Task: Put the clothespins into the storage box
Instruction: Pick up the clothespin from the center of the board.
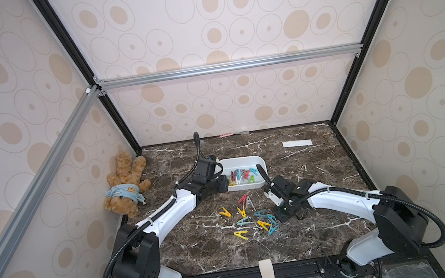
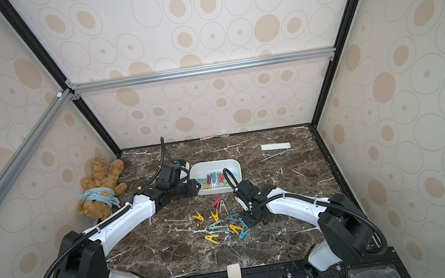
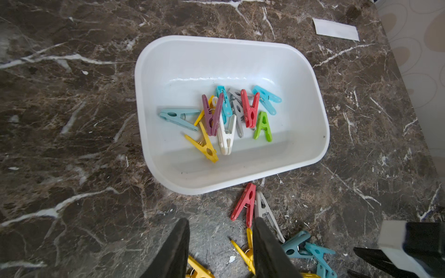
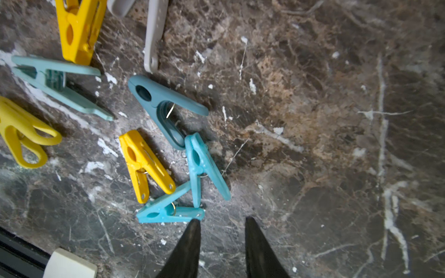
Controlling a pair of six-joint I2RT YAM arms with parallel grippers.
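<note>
Storage box (image 3: 192,62): mixed-colour clothespins (image 3: 226,115) inside | others outside on tabletop (image 3: 72,120)

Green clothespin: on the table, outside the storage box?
No, the green clothespin lies inside the storage box, right beside a red clothespin.

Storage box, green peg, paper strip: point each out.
storage box (image 3: 192,60): left wrist view, bare inner wall
green peg (image 3: 263,116): left wrist view, closed end
paper strip (image 1: 297,143): in a top view, its centre
</note>
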